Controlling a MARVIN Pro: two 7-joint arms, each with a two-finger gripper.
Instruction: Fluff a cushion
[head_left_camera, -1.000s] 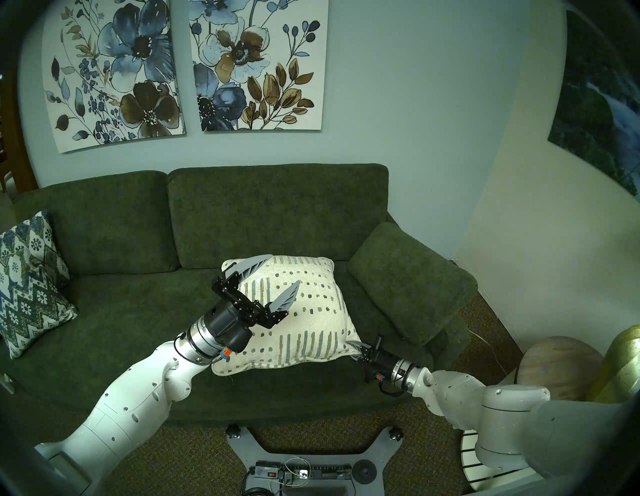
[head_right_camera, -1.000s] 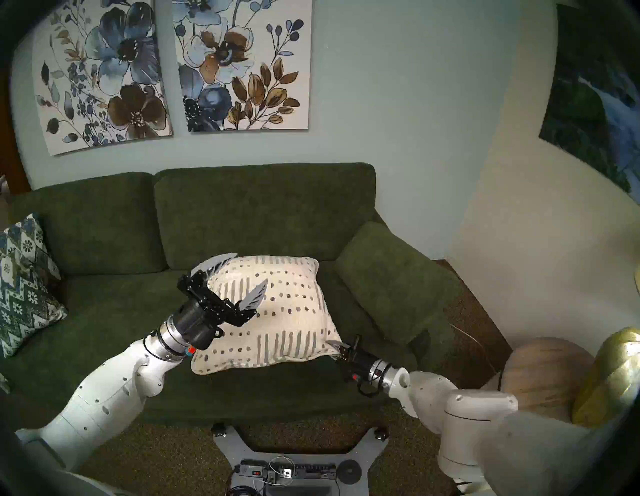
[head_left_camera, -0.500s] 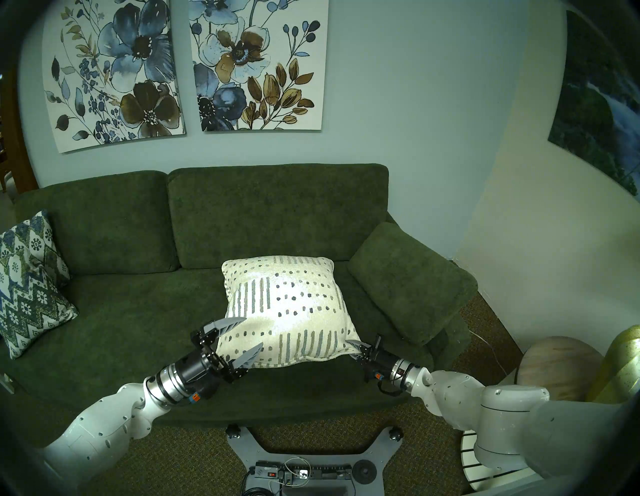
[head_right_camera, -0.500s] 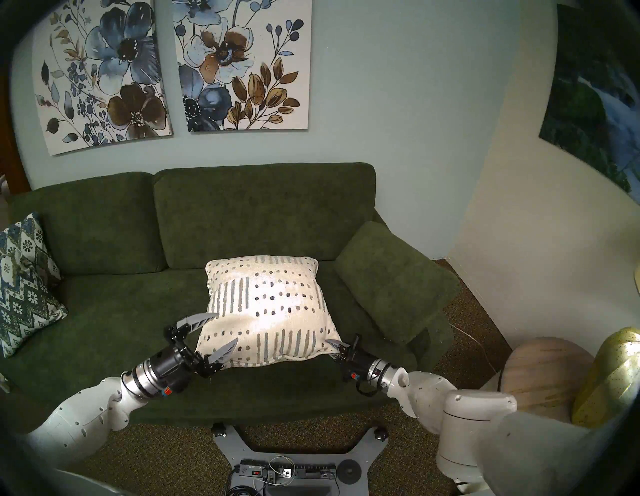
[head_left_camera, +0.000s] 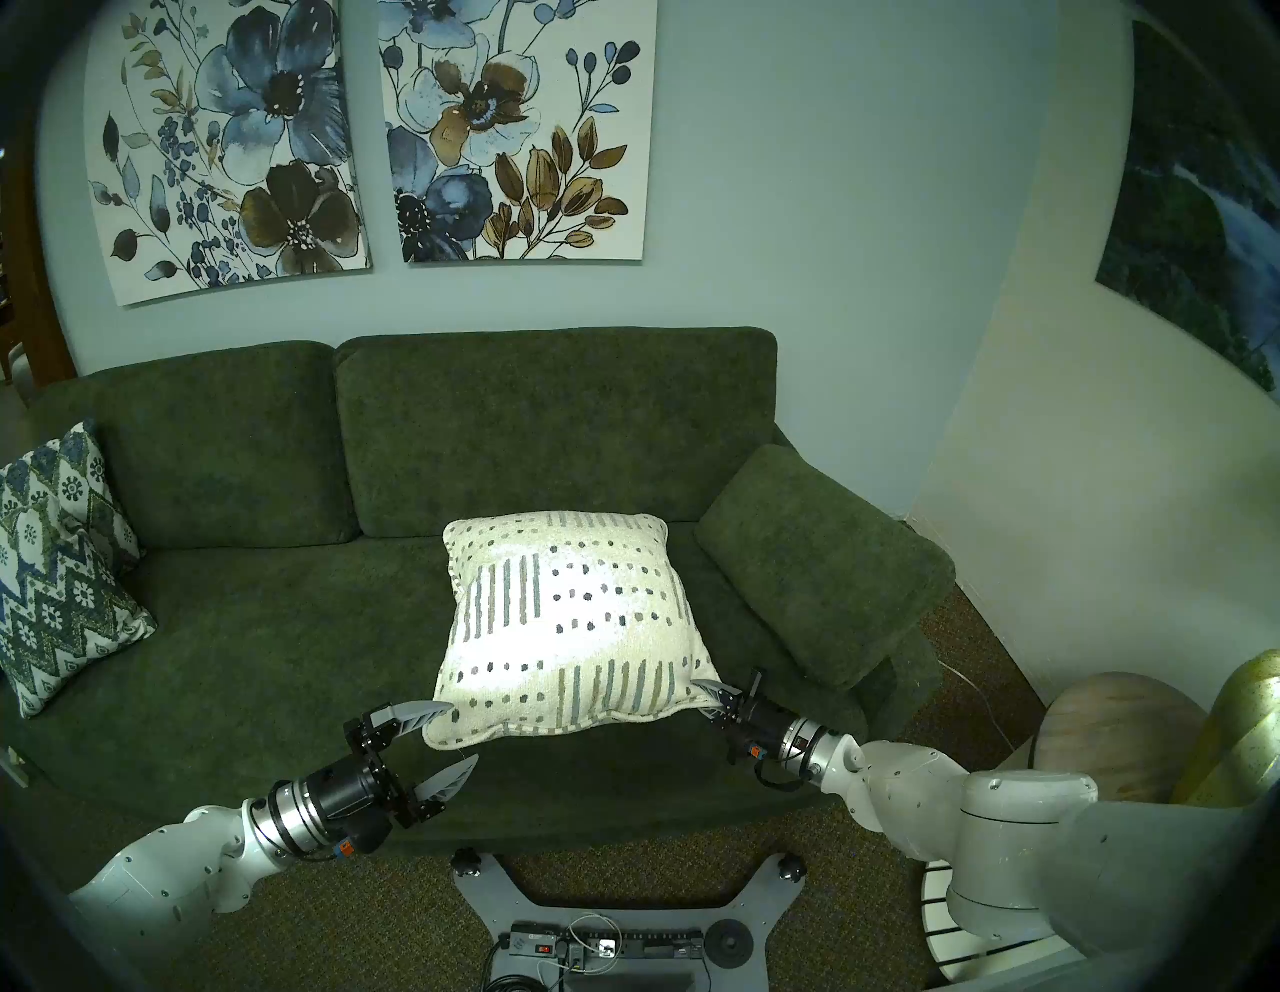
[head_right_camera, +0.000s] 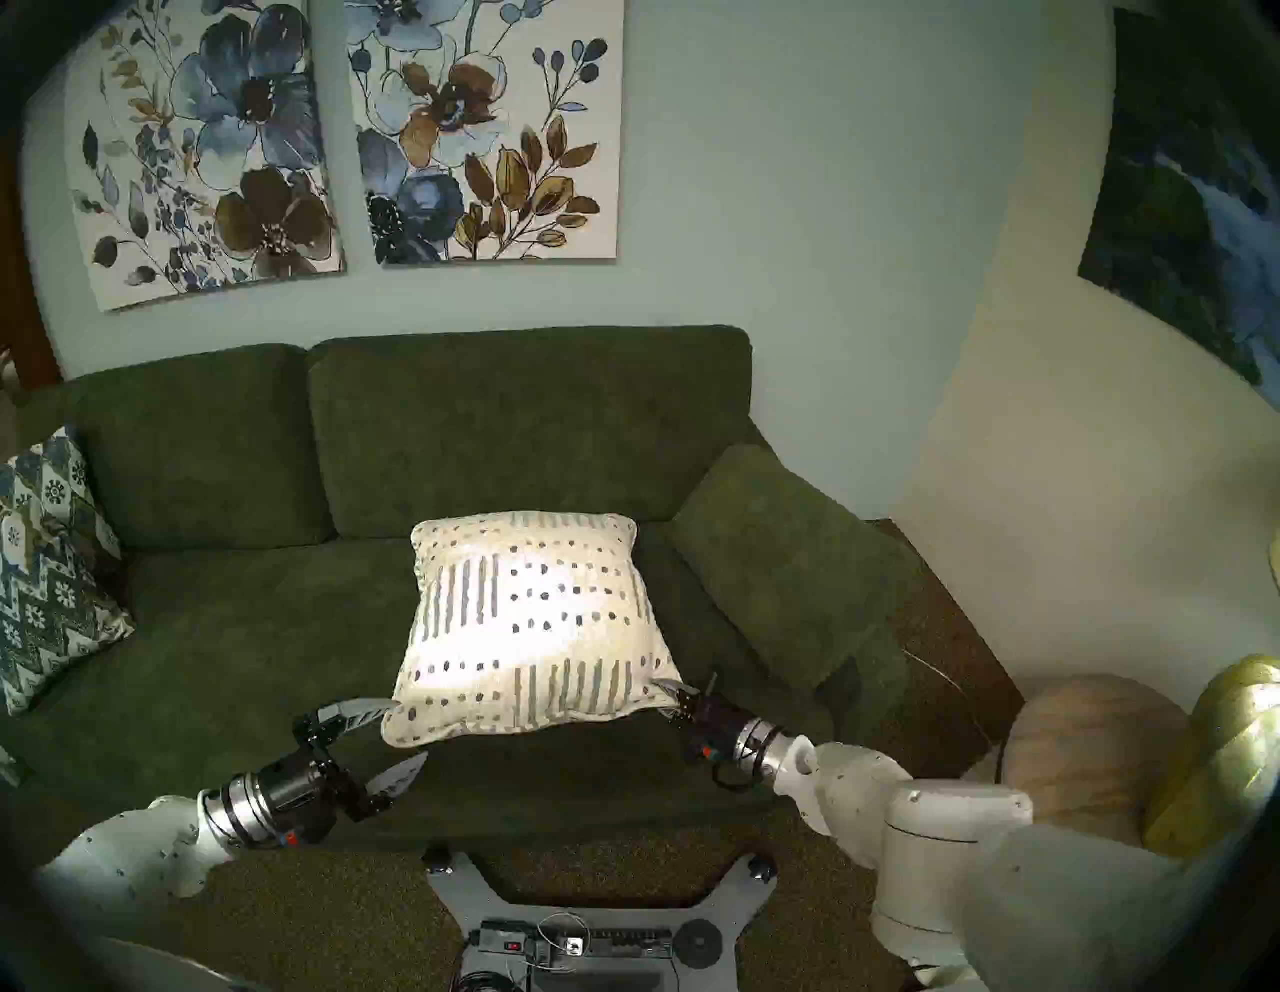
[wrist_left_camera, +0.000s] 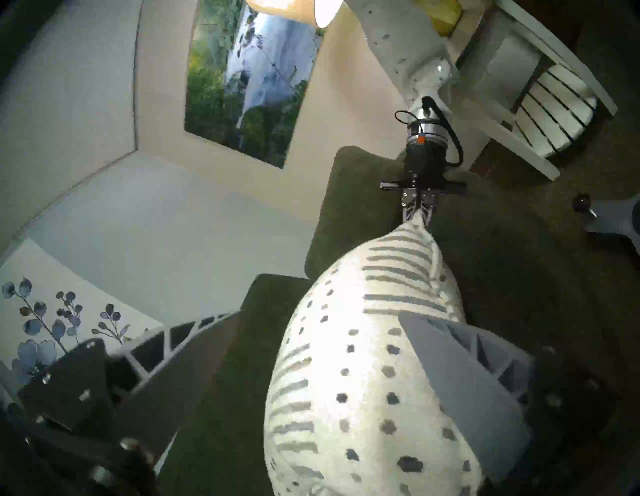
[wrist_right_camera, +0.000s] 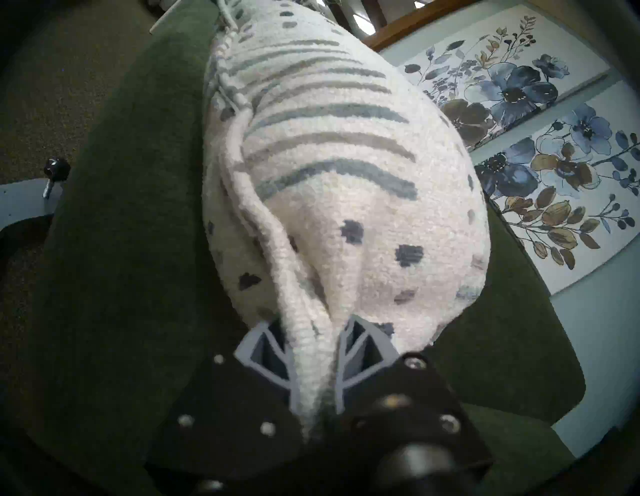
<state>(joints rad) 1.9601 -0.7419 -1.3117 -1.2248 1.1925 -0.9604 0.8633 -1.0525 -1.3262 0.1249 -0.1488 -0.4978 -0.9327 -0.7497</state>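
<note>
Cushion (head_left_camera: 564, 620) on green sofa (head_left_camera: 277, 623) seat, near corner lifted. Right gripper (head_left_camera: 706, 695) pinching piped corner. Left gripper (head_left_camera: 443, 738) spread wide around opposite near corner, not gripping. Risk: thin piping grip slips during shake; cushion drops.

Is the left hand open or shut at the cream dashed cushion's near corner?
Open. The left hand has its grey fingers spread wide on either side of the square cream-white dashed cushion's near corner, not clamped.
</note>
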